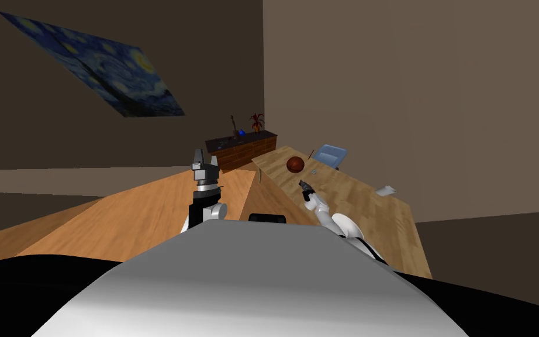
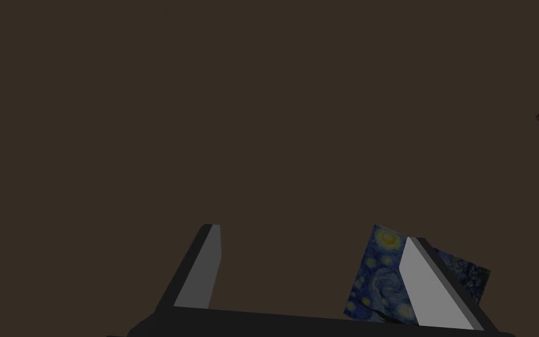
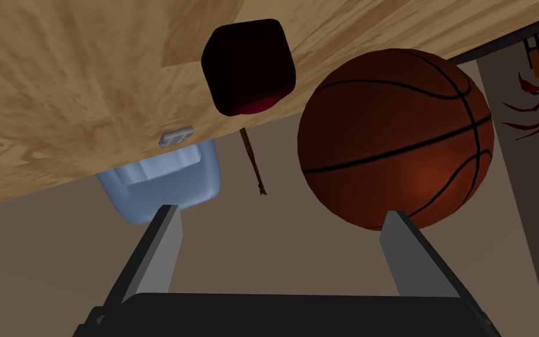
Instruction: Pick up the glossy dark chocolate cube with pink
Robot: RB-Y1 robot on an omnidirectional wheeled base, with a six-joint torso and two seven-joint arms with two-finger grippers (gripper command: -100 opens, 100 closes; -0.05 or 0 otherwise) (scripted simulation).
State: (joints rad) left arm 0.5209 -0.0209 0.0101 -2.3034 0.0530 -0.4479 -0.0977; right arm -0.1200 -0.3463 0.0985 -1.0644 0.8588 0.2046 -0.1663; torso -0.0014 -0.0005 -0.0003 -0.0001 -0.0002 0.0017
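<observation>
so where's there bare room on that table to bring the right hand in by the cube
Bare wood lies beside the dark cube on its side away from the basketball, bordered by the small grey item at the table edge. The table's near end, past the small white item, looks bare too. Crowded: the narrow gap between cube and ball.

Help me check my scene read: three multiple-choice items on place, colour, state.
1. Where is the dark cube? A on the wooden table beside the basketball; B on the floor; C on a shelf.
2. What colour is the chair? A red; B light blue; C green.
3. How do the right gripper's fingers stand? A shut on the cube; B open, empty; C shut on the ball.
Key: 1A, it rests on wood by the ball; 2B, pale blue seat; 3B, fingers apart, nothing between.
</observation>
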